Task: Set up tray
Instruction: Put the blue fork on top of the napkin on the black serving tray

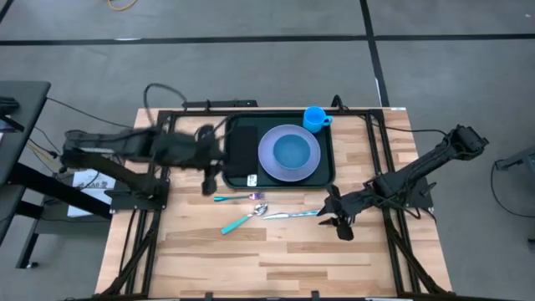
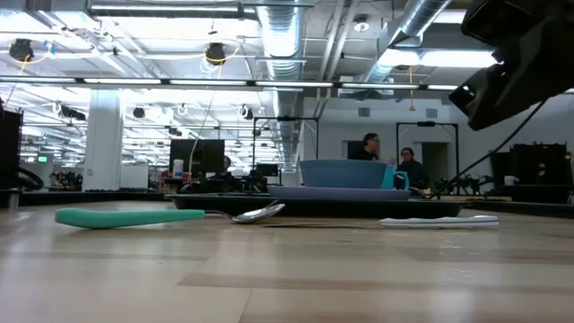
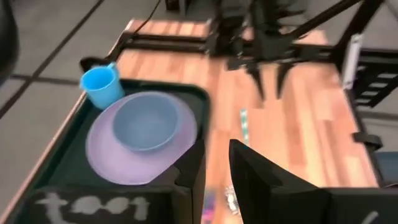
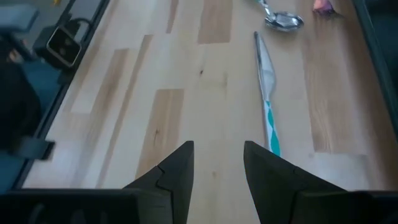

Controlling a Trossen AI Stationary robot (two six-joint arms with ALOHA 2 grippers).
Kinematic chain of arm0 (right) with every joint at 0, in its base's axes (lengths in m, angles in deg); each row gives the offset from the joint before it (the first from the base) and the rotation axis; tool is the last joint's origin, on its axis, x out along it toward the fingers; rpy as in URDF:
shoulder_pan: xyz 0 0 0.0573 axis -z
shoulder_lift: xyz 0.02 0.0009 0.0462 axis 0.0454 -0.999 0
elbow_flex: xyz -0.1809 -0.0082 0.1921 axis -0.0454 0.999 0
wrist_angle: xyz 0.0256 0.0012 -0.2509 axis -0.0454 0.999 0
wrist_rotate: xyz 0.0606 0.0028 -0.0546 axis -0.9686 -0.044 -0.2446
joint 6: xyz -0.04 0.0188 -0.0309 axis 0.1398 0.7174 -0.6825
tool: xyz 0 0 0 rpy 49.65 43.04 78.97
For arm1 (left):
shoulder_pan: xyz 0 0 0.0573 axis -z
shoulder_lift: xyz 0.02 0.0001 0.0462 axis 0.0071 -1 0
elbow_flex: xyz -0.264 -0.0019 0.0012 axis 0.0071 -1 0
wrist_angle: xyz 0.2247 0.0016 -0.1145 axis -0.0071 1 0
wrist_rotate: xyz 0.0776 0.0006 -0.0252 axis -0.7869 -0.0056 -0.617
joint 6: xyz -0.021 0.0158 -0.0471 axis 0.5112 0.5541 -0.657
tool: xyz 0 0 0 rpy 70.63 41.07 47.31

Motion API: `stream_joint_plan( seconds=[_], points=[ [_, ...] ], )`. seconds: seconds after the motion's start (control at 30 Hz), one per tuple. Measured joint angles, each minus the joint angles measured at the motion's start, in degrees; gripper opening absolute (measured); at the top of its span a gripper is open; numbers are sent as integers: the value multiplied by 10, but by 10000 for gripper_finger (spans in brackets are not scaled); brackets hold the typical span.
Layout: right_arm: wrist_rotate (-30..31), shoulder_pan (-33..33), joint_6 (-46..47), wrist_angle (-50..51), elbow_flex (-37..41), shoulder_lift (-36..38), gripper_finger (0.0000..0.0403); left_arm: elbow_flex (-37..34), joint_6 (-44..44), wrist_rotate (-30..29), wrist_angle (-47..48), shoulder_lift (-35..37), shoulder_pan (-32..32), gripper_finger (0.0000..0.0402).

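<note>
The dark green tray point(image 1: 328, 167) lies at the table's far middle. It holds a lavender plate point(image 1: 288, 171) with a blue bowl point(image 1: 291, 150) on it and a flat black piece point(image 1: 242, 155) at its left end. A blue cup point(image 1: 315, 117) stands at its far right corner. My left gripper point(image 1: 213, 177) is open above the tray's near left corner; in the left wrist view point(image 3: 217, 171) one finger stands over the tray and one over the table. My right gripper point(image 1: 338, 221) is open and empty over the table, right of the cutlery; it also shows in the right wrist view point(image 4: 217, 158). My left gripper's fingers are high above the tray's near left corner, slanting down from the table's left. Neither finger touches the rim.
A teal-handled fork point(image 1: 238, 197), a teal-handled spoon point(image 1: 241, 221) and a knife point(image 1: 292, 214) lie on the wood in front of the tray. The knife point(image 4: 266, 81) lies ahead of my right gripper. People point(image 2: 372, 148) sit in the room behind the table.
</note>
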Motion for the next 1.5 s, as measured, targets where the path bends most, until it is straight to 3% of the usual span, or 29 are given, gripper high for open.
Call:
stream_joint_plan(
  seconds=[0.17, 0.27, 0.5, 0.97, 1.27, 1.5],
  points=[
    [15, 0, 36, 1, 0, 0, 131, -197, -67, -83, -134, 72, 86, 61],
    [15, 0, 55, 1, 0, 0, 131, -301, -125, -105, -213, 84, 111, 61],
    [55, -32, 69, 1, 0, 0, 131, -431, -145, -102, -264, 65, 136, 61],
    [122, -102, 115, 1, 0, 0, 131, -491, -193, -114, -296, -25, 135, 61],
    [219, -153, 141, 1, 0, 0, 131, -491, -257, -55, -303, -129, 129, 61],
    [226, -158, 145, 1, 0, 0, 131, -491, -260, -77, -304, -126, 125, 69]
  ],
)
